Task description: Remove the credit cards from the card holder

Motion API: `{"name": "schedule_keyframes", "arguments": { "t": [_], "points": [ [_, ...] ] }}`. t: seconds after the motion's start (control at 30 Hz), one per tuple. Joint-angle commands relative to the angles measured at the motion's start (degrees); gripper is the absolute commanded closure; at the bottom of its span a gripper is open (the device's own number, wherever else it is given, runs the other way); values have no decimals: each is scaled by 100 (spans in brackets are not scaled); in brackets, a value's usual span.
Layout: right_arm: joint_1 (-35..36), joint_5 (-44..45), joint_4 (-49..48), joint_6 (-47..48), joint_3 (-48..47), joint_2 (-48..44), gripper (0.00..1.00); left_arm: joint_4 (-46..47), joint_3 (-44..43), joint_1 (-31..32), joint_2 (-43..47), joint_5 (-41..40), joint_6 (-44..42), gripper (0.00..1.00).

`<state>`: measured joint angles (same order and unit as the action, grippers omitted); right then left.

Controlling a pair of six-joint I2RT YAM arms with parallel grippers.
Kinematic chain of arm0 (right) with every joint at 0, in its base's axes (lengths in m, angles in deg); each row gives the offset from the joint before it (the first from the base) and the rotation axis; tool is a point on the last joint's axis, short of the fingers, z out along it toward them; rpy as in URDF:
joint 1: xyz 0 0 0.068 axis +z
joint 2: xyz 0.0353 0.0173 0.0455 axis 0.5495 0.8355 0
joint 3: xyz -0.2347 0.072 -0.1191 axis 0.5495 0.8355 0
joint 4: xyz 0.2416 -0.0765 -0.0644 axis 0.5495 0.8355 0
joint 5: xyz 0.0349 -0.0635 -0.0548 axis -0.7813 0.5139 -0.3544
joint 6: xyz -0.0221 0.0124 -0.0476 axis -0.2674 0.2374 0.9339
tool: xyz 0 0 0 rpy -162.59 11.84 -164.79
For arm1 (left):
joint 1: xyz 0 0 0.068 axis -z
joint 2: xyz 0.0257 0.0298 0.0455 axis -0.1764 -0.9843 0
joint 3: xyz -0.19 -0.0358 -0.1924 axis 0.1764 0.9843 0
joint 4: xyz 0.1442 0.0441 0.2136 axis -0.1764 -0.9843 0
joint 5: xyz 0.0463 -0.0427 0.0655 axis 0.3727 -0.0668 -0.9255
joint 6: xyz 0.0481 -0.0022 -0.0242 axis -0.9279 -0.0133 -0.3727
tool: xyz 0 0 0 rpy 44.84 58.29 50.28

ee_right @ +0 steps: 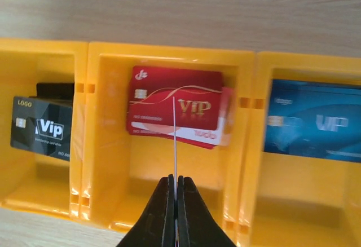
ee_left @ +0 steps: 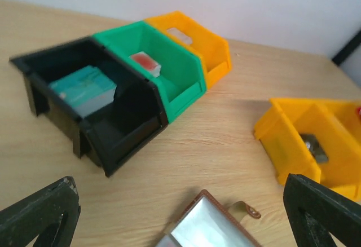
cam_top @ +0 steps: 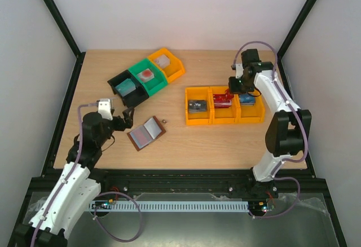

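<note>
The card holder (cam_top: 146,134) lies open on the table, brown-edged with a pale inside and its snap tab (ee_left: 248,210) out to the side. My left gripper (cam_top: 123,118) stands wide open just left of it; in the left wrist view the holder (ee_left: 211,227) lies between and below the fingers (ee_left: 39,213). My right gripper (ee_right: 175,182) is shut on a thin credit card (ee_right: 175,140), seen edge-on, held over the middle yellow bin (ee_right: 107,145). Red VIP credit cards (ee_right: 180,103) lie in that bin.
A black bin (cam_top: 123,84) with teal cards, a green bin (cam_top: 146,76) and an orange bin (cam_top: 167,64) stand in a diagonal row at the back left. The yellow bins (cam_top: 224,117) also hold a black card (ee_right: 42,127) and a blue card (ee_right: 316,124).
</note>
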<state>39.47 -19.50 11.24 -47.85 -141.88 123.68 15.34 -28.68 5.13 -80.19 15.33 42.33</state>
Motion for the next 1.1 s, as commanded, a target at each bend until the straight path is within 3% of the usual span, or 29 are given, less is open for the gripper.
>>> {"name": "schedule_keyframes", "arguments": {
  "t": [0.0,0.13,0.3,1.07],
  "points": [
    [20,-793,186,241,-87,417,98,-109,380,-466,133,94,2056,1],
    [17,-1172,69,201,-154,704,98,-297,707,-940,183,268,2877,1],
    [17,-1813,-312,97,-186,1024,98,-340,956,-1268,189,474,3208,0],
    [-138,-1054,-791,-196,-374,1438,96,-429,1051,-1423,176,549,3264,0]
  ]
}}
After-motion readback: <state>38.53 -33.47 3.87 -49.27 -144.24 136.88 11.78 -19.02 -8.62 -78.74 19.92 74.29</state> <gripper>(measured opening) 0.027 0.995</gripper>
